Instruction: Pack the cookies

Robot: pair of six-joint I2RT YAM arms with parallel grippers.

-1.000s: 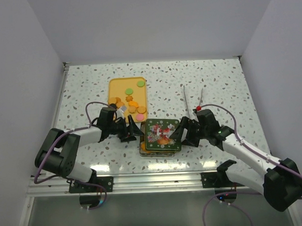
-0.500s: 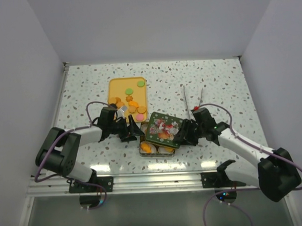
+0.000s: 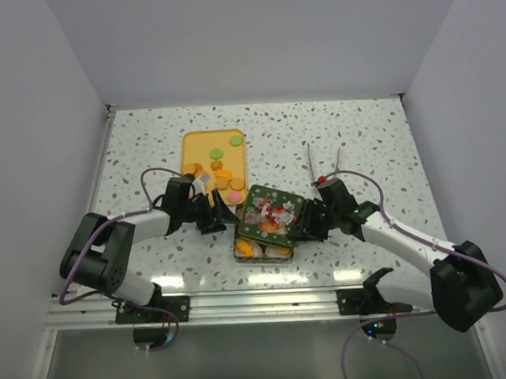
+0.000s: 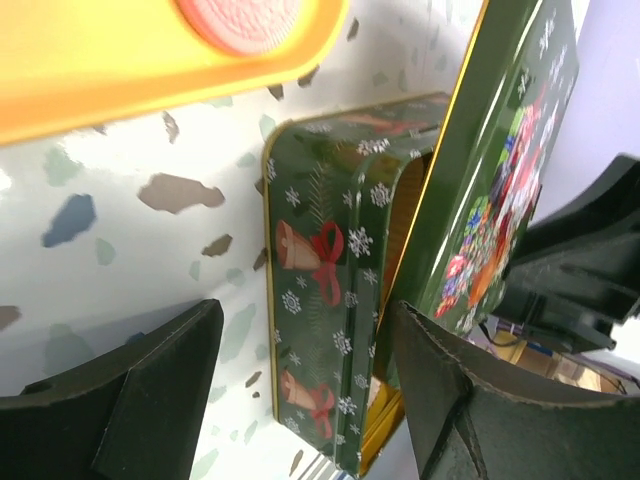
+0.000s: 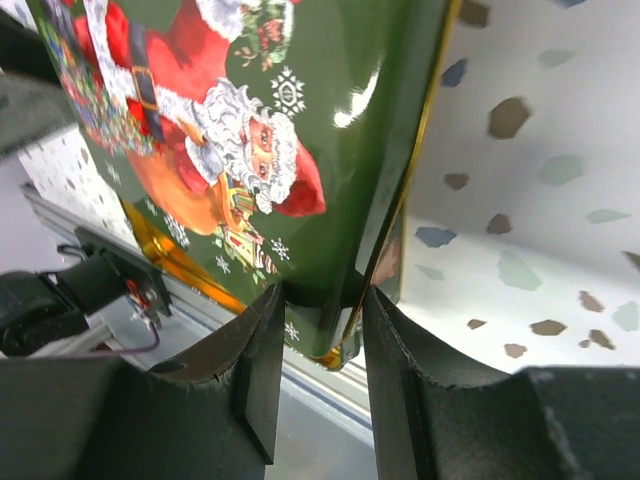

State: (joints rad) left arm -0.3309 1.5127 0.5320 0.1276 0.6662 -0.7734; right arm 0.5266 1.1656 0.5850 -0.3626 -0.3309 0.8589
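Right gripper (image 5: 320, 300) is clamped on the green Santa-print metal lid (image 5: 250, 150) and should fit it evenly onto the green tin base (image 4: 320, 300), which sits just ahead of the left gripper (image 4: 300, 390) with its fingers apart; small round cookies (image 3: 221, 176) lie on the yellow plastic tray (image 3: 199, 146) beyond.

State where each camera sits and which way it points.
Top external: above and behind, facing down at the table; both arms, left gripper, right gripper show.
Left wrist: on the left arm, facing the tin base; its fingers show.
Right wrist: on the right arm, facing the Santa lid; its fingers pinch it.
Shared: all show the Santa lid.
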